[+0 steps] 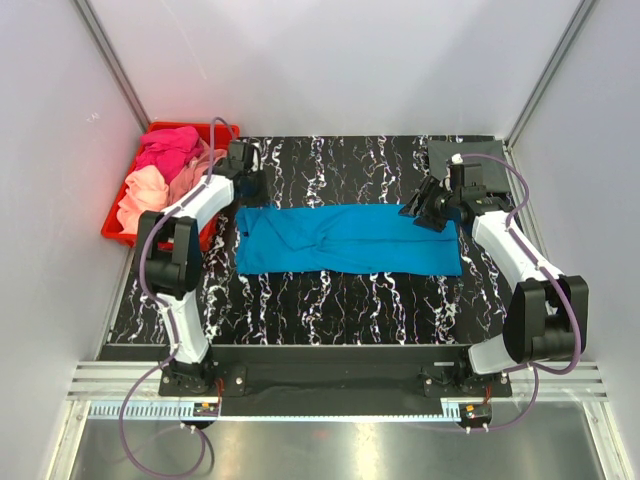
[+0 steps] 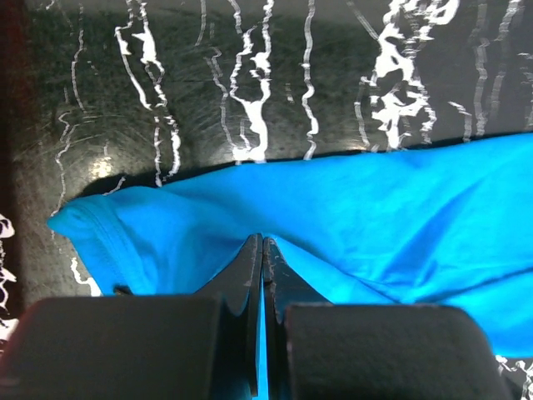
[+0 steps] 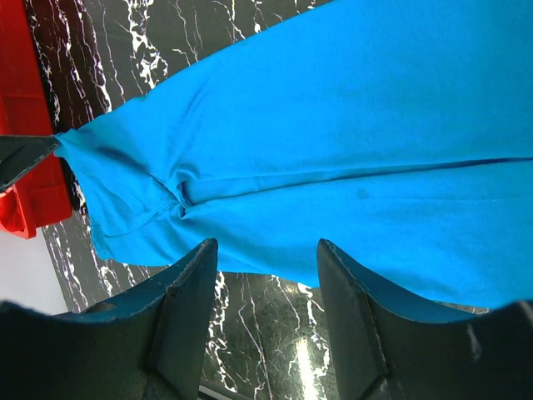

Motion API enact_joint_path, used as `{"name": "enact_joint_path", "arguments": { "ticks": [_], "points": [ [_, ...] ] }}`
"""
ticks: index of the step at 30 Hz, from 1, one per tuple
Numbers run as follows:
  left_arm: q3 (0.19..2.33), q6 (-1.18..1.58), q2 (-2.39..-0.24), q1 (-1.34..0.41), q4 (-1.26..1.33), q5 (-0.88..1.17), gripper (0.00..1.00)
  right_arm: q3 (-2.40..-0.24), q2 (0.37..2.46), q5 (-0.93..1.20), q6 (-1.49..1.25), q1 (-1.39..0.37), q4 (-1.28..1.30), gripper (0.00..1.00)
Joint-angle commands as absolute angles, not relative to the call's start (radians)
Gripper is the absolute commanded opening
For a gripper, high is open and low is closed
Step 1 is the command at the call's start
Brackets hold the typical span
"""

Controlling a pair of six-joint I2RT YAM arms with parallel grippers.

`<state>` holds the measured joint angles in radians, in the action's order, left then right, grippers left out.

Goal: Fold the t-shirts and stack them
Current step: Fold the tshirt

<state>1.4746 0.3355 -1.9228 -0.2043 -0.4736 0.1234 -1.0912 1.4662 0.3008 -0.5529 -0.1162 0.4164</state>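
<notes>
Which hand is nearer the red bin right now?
Left. The left hand pinches the left end of the blue t-shirt, just beside the red bin. The right hand is open at the shirt's right end, far from the bin.

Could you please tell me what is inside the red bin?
A hot pink shirt and a peach shirt, crumpled together in the red bin. Anything beneath them is covered.
</notes>
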Motion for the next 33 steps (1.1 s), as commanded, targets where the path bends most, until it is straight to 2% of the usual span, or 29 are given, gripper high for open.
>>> {"name": "enact_joint_path", "arguments": {
  "ticks": [1,3,4,7,10,11,14,18,20,27,33],
  "points": [
    [1.525,0.313,-1.960,-0.199,-0.498,0.057,0.00,-1.106,1.447,0.302,-0.538,-0.124,0.419,0.58],
    [1.522,0.316,-1.977,-0.199,-0.508,0.029,0.01,-1.106,1.443,0.302,-0.538,-0.124,0.417,0.59],
    [1.528,0.314,-1.983,-0.199,-0.512,0.025,0.09,-1.108,1.442,0.301,-0.538,-0.124,0.417,0.58],
    [1.558,0.304,-1.996,-0.199,-0.520,0.028,0.19,-1.109,1.439,0.302,-0.535,-0.124,0.422,0.59],
    [1.592,0.302,-1.980,-0.199,-0.523,0.038,0.46,-1.106,1.425,0.298,-0.538,-0.124,0.430,0.58],
    [1.612,0.305,-1.967,-0.199,-0.535,0.032,0.61,-1.104,1.414,0.299,-0.540,-0.124,0.436,0.59],
    [1.627,0.314,-1.887,-0.209,-0.567,-0.033,0.75,-1.094,1.398,0.299,-0.546,-0.126,0.460,0.59],
    [1.648,0.305,-1.818,-0.270,-0.704,-0.178,0.78,-1.054,1.378,0.282,-0.574,-0.123,0.460,0.59],
    [1.611,0.316,-1.763,-0.294,-0.732,-0.151,0.78,-1.048,1.393,0.264,-0.583,-0.121,0.465,0.59],
    [1.240,0.448,-1.597,-0.408,-0.582,0.063,0.78,-1.017,1.535,0.262,-0.606,-0.080,0.408,0.56],
    [1.068,0.479,-1.614,-0.420,-0.574,-0.090,0.79,-0.919,1.588,0.184,-0.608,-0.008,0.383,0.54]
  ]
}}
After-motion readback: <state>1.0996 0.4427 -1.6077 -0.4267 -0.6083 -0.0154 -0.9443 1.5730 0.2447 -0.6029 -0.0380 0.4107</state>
